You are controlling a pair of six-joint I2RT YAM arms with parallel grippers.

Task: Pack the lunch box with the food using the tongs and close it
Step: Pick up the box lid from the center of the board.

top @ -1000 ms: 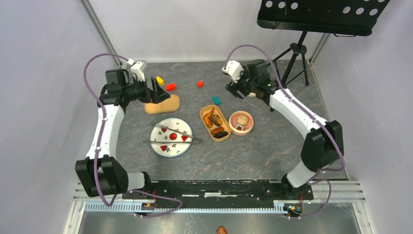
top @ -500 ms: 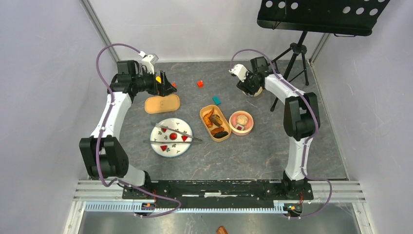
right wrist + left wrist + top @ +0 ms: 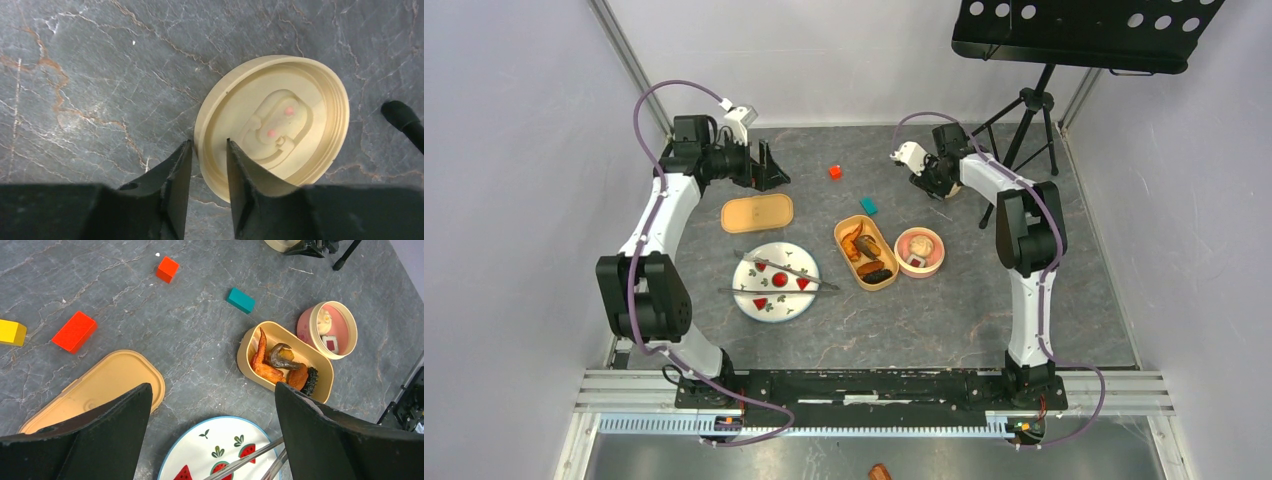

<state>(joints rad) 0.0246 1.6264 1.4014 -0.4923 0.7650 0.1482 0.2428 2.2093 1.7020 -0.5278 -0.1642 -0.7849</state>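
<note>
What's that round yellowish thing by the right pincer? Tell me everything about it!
It is a round lid, pale cream and smooth like plastic. It lies flat on the grey table, upside down, so you see its inside: a raised rim all round and a moulded oblong shape in the middle with two small pink dots. The right pincer straddles its edge, one finger outside the rim and one inside. Whether the fingers squeeze it, I cannot tell.
</note>
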